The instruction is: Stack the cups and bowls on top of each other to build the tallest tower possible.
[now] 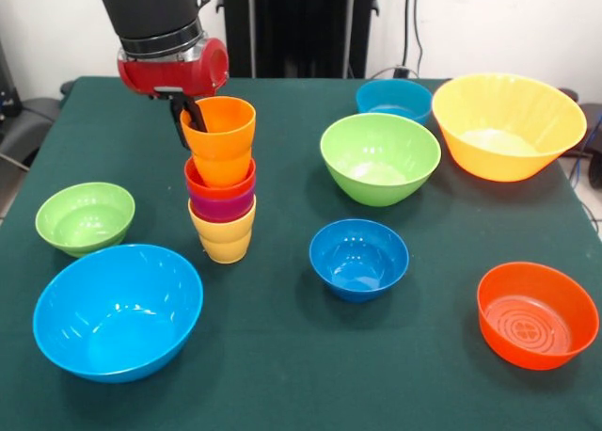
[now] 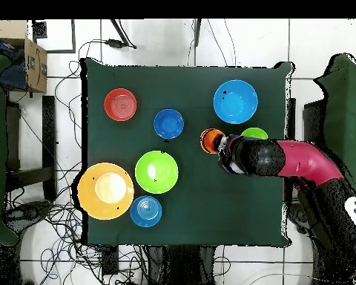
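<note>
Gripper (image 1: pixel 188 120) pinches the top orange cup's (image 1: pixel 220 139) rim – cup sits upright atop the tower (image 1: pixel 223 200), directly beneath the wrist.

Four nested cups form an upright tower (image 1: pixel 223 182), orange on top, with seven bowls (image 1: pixel 380 157) scattered around.

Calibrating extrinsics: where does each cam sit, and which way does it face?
Front view: sits across the table, looks toward the robot at the tower; shows the arm's red wrist and the pincer at the top orange cup.
Overhead view: above the table, looking straight down; the arm enters from the right edge.
Shared: tower, arm, all seven bowls, e.g. the large yellow bowl, turned half round between views.
</note>
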Controlling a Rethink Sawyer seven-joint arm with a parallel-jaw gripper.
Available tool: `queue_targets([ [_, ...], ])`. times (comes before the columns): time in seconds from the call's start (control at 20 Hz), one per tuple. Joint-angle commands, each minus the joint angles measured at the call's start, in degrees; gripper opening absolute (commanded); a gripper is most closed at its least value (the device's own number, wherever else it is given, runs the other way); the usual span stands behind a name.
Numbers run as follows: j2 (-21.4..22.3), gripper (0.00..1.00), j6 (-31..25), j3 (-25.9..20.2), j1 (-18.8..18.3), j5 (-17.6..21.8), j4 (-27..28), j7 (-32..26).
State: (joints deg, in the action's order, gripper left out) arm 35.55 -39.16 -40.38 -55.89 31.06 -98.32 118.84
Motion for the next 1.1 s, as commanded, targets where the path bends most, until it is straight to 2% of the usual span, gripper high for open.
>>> queue_targets([
  [0.05, -0.6, 0.0, -2.1, -0.6, 2.6, 3.8, -1.4, -10.8],
  [0.55, -0.3, 0.0, -2.7, -0.5, 2.6, 4.1, -1.1, -11.1],
  [0.6, -0.3, 1.0, -2.8, -0.5, 2.6, 4.2, -1.1, -11.1],
  [1.1, -0.2, 1.0, -2.4, -0.5, 2.8, 4.6, -0.8, -11.1],
])
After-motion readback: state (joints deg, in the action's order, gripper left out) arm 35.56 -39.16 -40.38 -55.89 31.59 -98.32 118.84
